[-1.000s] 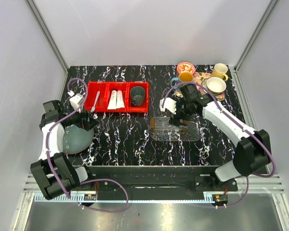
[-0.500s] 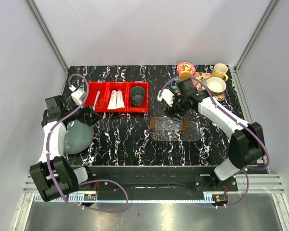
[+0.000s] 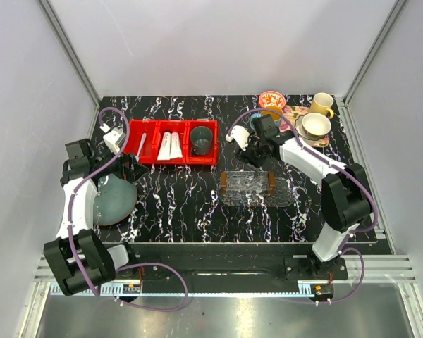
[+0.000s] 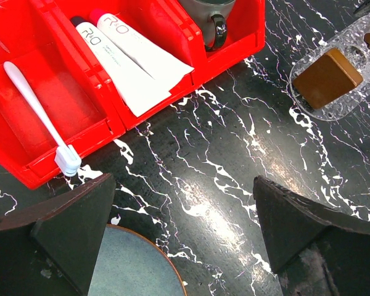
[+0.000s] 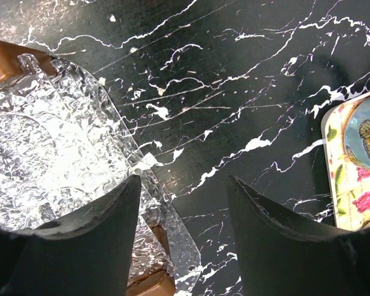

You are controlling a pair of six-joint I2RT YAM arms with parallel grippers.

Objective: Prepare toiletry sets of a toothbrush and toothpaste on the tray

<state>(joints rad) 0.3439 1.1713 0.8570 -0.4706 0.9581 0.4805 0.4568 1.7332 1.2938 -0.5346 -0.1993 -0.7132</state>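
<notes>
Right gripper (image 5: 184, 182) retreated beyond tray (image 5: 61, 142), spread, left gripper (image 4: 184, 182) spread, toothbrush (image 4: 37, 114) lying far-to-near, head nearest

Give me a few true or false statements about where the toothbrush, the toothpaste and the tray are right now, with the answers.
1. The toothbrush lies in the red bin. True.
2. The tray holds nothing. True.
3. Both toothpaste tubes are on the tray. False: they lie side by side in the bin's middle compartment.
4. The right gripper is shut on a tube. False: it is open and empty.
5. A dark mug sits in the bin. True.
</notes>
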